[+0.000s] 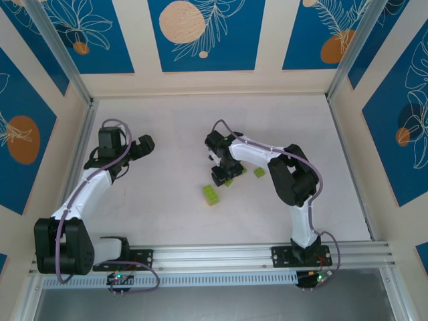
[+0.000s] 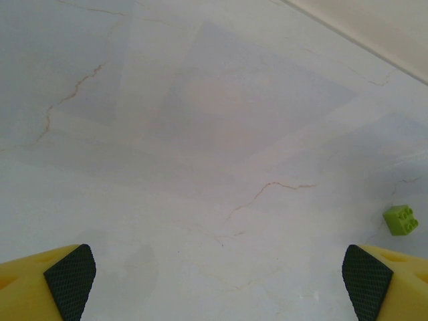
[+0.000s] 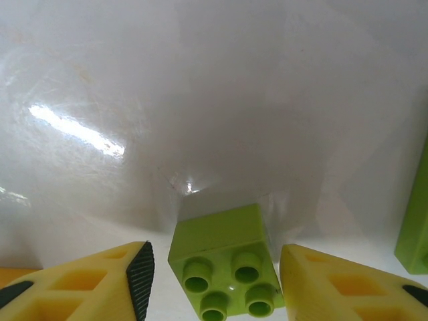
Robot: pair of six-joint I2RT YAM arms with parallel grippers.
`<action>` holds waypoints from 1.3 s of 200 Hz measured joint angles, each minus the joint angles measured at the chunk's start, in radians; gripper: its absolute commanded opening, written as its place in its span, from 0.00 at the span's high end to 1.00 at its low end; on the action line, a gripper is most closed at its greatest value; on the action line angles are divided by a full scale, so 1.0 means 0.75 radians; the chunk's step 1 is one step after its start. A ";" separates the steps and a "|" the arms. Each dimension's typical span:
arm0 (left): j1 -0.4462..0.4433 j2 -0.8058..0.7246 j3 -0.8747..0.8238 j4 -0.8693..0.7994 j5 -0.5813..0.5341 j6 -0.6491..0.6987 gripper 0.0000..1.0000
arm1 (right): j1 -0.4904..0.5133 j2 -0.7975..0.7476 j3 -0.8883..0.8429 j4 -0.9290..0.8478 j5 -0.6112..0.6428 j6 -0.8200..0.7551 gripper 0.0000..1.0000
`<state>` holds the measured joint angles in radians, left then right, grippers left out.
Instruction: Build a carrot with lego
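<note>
The lego here is lime-green and orange bricks on the white table. A square four-stud brick (image 3: 227, 267) lies between the yellow fingers of my right gripper (image 3: 214, 284), which is open with a small gap on each side of the brick. From above, that gripper (image 1: 223, 175) points down at the table's middle, with a long green brick (image 1: 211, 194) just in front of it and a square one (image 1: 259, 172) to its right. My left gripper (image 1: 144, 146) hangs wide open over bare table at the left, holding nothing. The started carrot is in view, orange under the long green brick.
A small green brick (image 2: 400, 219) lies at the right edge of the left wrist view. The side of a tall green brick (image 3: 416, 221) stands at the right edge of the right wrist view. Patterned walls enclose the table (image 1: 167, 134).
</note>
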<state>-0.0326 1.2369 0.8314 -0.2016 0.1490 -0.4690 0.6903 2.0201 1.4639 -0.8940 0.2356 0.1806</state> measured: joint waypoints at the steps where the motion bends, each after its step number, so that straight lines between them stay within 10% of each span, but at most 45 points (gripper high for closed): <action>1: 0.000 0.000 0.000 0.000 0.000 -0.001 0.03 | 0.000 0.000 0.000 0.000 0.000 0.000 0.48; 260: 0.000 0.000 0.000 0.001 0.000 -0.001 0.03 | 0.039 -0.251 0.072 -0.257 -0.047 0.146 0.66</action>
<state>-0.0326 1.2369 0.8314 -0.2012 0.1490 -0.4694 0.7193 1.8317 1.5177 -1.0866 0.2001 0.2905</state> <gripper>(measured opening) 0.974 0.338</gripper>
